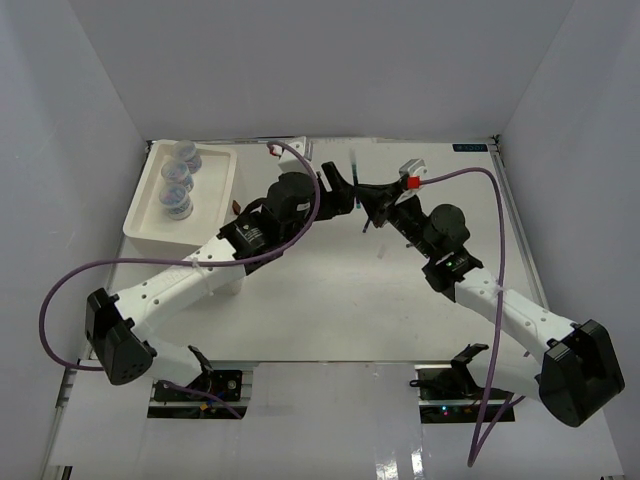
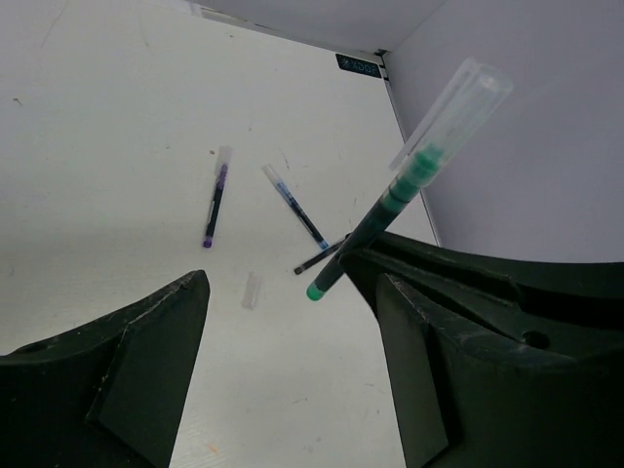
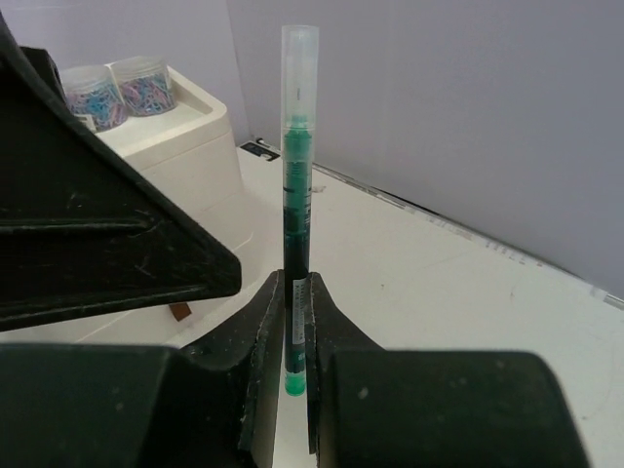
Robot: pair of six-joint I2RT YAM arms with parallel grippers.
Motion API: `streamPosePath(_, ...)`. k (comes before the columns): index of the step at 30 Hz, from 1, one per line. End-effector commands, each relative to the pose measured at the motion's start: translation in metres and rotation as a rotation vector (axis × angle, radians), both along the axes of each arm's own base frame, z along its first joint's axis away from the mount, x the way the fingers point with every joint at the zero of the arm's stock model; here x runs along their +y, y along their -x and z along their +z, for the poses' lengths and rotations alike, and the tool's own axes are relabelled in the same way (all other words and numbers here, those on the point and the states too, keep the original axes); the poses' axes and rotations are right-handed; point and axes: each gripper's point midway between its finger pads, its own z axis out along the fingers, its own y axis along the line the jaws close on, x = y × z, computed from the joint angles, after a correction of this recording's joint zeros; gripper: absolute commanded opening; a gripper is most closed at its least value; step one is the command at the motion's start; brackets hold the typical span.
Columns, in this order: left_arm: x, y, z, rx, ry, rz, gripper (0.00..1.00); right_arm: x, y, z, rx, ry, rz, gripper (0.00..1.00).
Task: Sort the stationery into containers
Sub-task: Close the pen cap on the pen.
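Right gripper (image 3: 295, 322): closed to a narrow slit on a green pen (image 3: 295, 195), clamping its lower barrel; the green tip pokes out below the fingers.
Green pen: upright, clear cap on top, lifted off the table (image 1: 330, 290) between the two arms.
Left gripper (image 2: 288, 292): jaws spread wide, nothing between them; the green pen (image 2: 390, 210) slants past one finger, and I cannot tell whether it touches.
Loose pens (image 2: 215, 205): lying flat on the table beyond the left gripper. One is purplish, one blue (image 2: 297, 213), one dark (image 2: 322, 258); a small clear piece (image 2: 252, 290) is nearer.
Box unit (image 1: 140, 225): white, at the far left of the table, beside the left arm.
Jars (image 1: 178, 180): three, with clear lids, in a row in the box unit's top tray.
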Motion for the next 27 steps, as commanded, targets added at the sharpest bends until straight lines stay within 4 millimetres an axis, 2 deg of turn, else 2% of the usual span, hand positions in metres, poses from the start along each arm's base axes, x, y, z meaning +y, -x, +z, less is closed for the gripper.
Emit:
streamPosePath(1, -0.001, -0.009, 0.031, -0.046, 0.018, 0.029, 0.8, -0.006, -0.01, 0.006, -0.068, 0.042, -0.071, 0.08)
streamPosePath(2, -0.001, -0.012, 0.042, -0.064, 0.027, 0.035, 0.8, -0.007, -0.012, 0.004, -0.067, 0.048, -0.081, 0.08)
streamPosePath(8, -0.01, -0.027, 0.051, -0.09, 0.035, 0.071, 0.8, -0.019, -0.026, -0.002, -0.067, 0.066, -0.193, 0.08)
streamPosePath(14, -0.015, -0.041, 0.069, -0.14, 0.051, 0.108, 0.77, -0.021, -0.032, -0.005, -0.083, 0.073, -0.227, 0.08)
streamPosePath(15, -0.017, -0.044, 0.067, -0.141, 0.04, 0.109, 0.77, -0.021, -0.032, -0.005, -0.088, 0.072, -0.234, 0.08)
streamPosePath(16, -0.02, -0.046, 0.074, -0.154, 0.052, 0.107, 0.77, -0.021, -0.032, -0.005, -0.09, 0.073, -0.237, 0.08)
streamPosePath(18, -0.021, -0.05, 0.077, -0.165, 0.044, 0.118, 0.76, -0.022, -0.033, -0.006, -0.094, 0.076, -0.243, 0.08)
streamPosePath(19, -0.024, -0.054, 0.072, -0.162, 0.031, 0.123, 0.75, -0.022, -0.033, -0.006, -0.096, 0.076, -0.243, 0.08)
streamPosePath(21, -0.026, -0.06, 0.077, -0.175, 0.026, 0.14, 0.73, -0.022, -0.033, -0.008, -0.097, 0.084, -0.243, 0.08)
streamPosePath(22, -0.029, -0.064, 0.07, -0.173, 0.002, 0.145, 0.73, -0.021, -0.033, -0.008, -0.098, 0.085, -0.24, 0.08)
streamPosePath(23, -0.029, -0.066, 0.074, -0.18, 0.005, 0.152, 0.72, -0.021, -0.033, -0.008, -0.102, 0.084, -0.241, 0.08)
streamPosePath(27, -0.035, -0.073, 0.069, -0.18, -0.013, 0.162, 0.69, -0.021, -0.031, -0.009, -0.102, 0.086, -0.233, 0.08)
